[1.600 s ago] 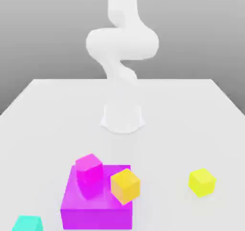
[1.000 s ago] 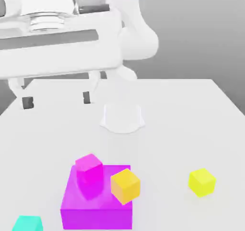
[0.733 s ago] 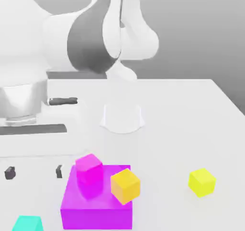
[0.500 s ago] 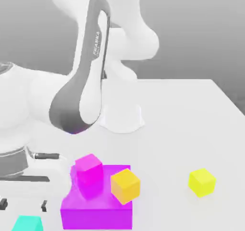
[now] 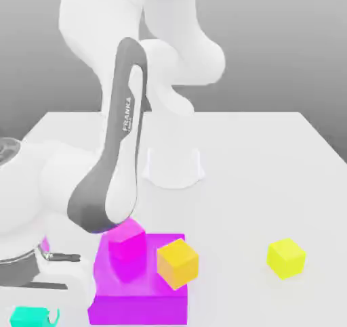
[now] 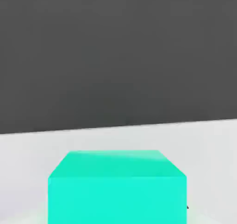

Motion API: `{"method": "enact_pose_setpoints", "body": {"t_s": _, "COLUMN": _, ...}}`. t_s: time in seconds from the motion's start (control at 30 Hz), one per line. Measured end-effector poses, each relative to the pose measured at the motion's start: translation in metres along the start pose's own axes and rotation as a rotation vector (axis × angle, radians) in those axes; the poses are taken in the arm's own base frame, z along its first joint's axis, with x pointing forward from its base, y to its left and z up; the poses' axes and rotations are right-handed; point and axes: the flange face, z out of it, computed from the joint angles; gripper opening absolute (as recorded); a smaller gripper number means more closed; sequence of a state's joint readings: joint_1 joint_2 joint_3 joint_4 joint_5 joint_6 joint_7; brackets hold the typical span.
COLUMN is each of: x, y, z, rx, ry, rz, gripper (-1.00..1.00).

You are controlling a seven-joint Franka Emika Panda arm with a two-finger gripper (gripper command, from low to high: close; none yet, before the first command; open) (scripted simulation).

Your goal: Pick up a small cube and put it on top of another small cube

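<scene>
The exterior view faces the arm (image 5: 122,149) head-on across the pale surface (image 5: 230,183), looking slightly down from beyond the cubes, with the robot's base (image 5: 173,166) farther back. The hand view looks from very close at the teal cube (image 6: 117,200), taking in its top and one side. Both cameras share that cube, which sits at the exterior view's lower left edge.

Bright, even, near-shadowless light; source not evident.
Bench (image 5: 230,204) washed nearly white; arm (image 5: 101,21) pale, low in contrast; cube faces flatly shaded, one tone each.
</scene>
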State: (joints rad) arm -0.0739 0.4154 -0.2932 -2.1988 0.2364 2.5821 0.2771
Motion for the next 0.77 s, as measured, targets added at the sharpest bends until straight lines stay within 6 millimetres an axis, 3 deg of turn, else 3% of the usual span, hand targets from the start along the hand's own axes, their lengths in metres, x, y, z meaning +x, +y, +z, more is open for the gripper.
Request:
{"method": "enact_pose_setpoints", "body": {"t_s": 0.17, "x": -0.055, "y": -0.043, "z": -0.042, "rx": 0.016, "ry": -0.024, "rz": -0.172, "gripper": -1.00}}
{"method": "enact_pose_setpoints", "body": {"t_s": 0.33, "x": -0.123, "y": -0.079, "z": -0.081, "rx": 0.017, "ry": -0.028, "rz": -0.373, "gripper": -1.00}}
{"method": "enact_pose_setpoints", "body": {"t_s": 0.5, "x": -0.190, "y": -0.096, "z": -0.114, "rx": 0.002, "ry": -0.008, "rz": -0.566, "gripper": -1.00}}
{"method": "enact_pose_setpoints", "body": {"t_s": 0.57, "x": -0.200, "y": -0.097, "z": -0.105, "rx": -0.002, "ry": -0.001, "rz": -0.598, "gripper": -1.00}}
{"method": "enact_pose_setpoints", "body": {"t_s": 0.67, "x": -0.203, "y": -0.096, "z": -0.067, "rx": -0.005, "ry": 0.002, "rz": -0.606, "gripper": -1.00}}
{"method": "enact_pose_setpoints", "body": {"t_s": 0.7, "x": -0.203, "y": -0.095, "z": -0.059, "rx": -0.006, "ry": 0.003, "rz": -0.607, "gripper": 1.00}}
{"method": "enact_pose_setpoints", "body": {"t_s": 0.77, "x": -0.204, "y": -0.096, "z": -0.059, "rx": -0.006, "ry": 0.003, "rz": -0.608, "gripper": 1.00}}
